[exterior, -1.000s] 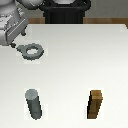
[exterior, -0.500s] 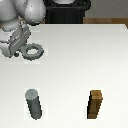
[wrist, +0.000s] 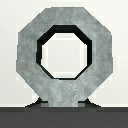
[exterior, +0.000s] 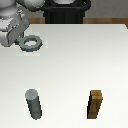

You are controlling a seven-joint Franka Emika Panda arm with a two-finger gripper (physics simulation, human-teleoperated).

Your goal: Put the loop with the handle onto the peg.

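Note:
The loop with the handle (exterior: 31,43) is a flat grey ring at the far side of the white table, toward the exterior view's left. My gripper (exterior: 21,40) is at its handle side and looks shut on the short tab. In the wrist view the loop (wrist: 30,45) fills the frame, its tab running into the dark band of my hand, and a thin dark shadow shows inside its hole. My fingertips are hidden. The peg (exterior: 34,103), a dark grey upright cylinder, stands near the front edge, well apart from the loop.
A brown wooden block (exterior: 96,104) stands upright near the front, to the exterior view's right of the peg. A black base (exterior: 65,12) sits behind the table's far edge. The white table (exterior: 75,65) spans the view.
My arm came down over the loop's handle side and closed on it. The loop has since shifted slightly up and toward the exterior view's left.

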